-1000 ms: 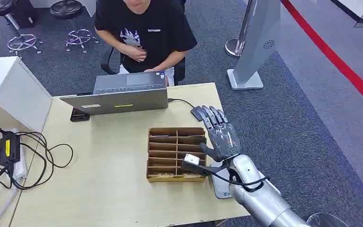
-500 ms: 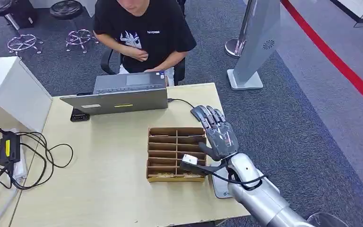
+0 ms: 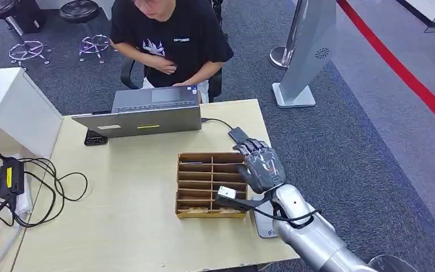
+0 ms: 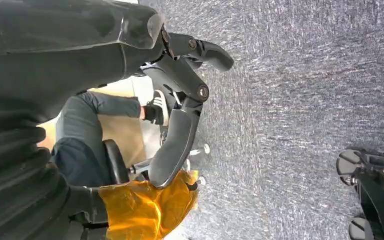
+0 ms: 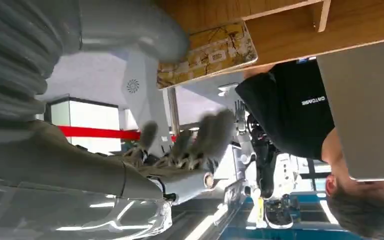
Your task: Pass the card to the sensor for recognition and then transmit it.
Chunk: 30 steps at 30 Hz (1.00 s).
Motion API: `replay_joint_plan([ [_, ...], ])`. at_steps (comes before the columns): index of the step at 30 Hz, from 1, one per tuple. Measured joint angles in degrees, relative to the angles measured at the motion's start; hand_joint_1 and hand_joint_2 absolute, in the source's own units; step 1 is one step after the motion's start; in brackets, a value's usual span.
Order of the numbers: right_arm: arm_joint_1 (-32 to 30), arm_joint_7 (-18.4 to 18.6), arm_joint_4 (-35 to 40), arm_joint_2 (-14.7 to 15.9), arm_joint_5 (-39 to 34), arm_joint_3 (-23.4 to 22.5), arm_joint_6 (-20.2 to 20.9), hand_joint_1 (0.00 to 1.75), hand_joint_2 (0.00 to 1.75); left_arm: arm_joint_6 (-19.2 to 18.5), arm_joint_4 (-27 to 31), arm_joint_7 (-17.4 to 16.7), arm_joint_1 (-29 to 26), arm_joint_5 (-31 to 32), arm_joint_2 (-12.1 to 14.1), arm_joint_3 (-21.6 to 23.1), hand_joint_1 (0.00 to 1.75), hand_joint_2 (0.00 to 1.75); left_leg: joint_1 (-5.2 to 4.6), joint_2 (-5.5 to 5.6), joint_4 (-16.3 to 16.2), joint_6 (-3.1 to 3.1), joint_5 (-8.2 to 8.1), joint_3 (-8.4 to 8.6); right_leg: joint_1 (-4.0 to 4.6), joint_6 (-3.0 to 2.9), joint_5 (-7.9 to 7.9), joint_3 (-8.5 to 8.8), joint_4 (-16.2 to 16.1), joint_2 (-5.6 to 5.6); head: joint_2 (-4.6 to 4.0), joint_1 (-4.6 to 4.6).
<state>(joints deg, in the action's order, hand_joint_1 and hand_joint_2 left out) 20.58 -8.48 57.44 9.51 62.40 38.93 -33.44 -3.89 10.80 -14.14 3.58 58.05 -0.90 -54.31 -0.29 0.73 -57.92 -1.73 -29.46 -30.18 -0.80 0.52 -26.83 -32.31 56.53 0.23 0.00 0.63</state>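
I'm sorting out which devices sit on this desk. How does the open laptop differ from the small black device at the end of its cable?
The laptop is large, silver-grey and stands open facing the seated person; the small black device is tiny, dark and lies flat. The laptop sits at the far middle of the table; the device lies near the right edge, just beyond the right robot hand. A cable links them.

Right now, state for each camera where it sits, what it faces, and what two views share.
Head view: high, facing down at the table, wooden organizer, laptop; right hand shows.
Left wrist view: behind the left hand, facing carpet.
Right wrist view: behind the right hand, facing the person.
Shared: head and right wrist views both show organizer, laptop, person.
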Motion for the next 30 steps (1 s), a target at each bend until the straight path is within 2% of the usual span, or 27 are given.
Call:
replay_joint_plan([
  [19,0.0,0.1,0.0,0.0,0.0,0.0,-1.0,1.75,1.75,0.0,0.0,0.2,0.0,0.5,0.0,-0.4,0.0,1.75,0.0,0.0,0.0,0.0,0.0,0.0,0.0,0.0,0.0,0.0,0.0,0.0,0.0,-0.02],
  [24,0.0,0.2,0.7,0.0,0.7,-0.3,-3.0,1.75,1.75,0.0,0.0,0.2,0.0,0.7,0.0,-0.4,0.0,1.75,0.0,0.0,0.0,0.0,0.0,0.0,0.0,0.01,0.0,0.0,0.0,0.0,0.0,-0.02],
  [30,0.4,0.8,5.2,0.3,1.8,-1.8,-4.7,1.75,1.75,0.0,0.0,0.2,0.0,1.0,0.0,-0.7,0.0,1.75,0.0,0.0,0.0,0.0,0.0,0.01,0.0,0.01,0.0,0.0,0.0,0.0,0.0,0.0],
])
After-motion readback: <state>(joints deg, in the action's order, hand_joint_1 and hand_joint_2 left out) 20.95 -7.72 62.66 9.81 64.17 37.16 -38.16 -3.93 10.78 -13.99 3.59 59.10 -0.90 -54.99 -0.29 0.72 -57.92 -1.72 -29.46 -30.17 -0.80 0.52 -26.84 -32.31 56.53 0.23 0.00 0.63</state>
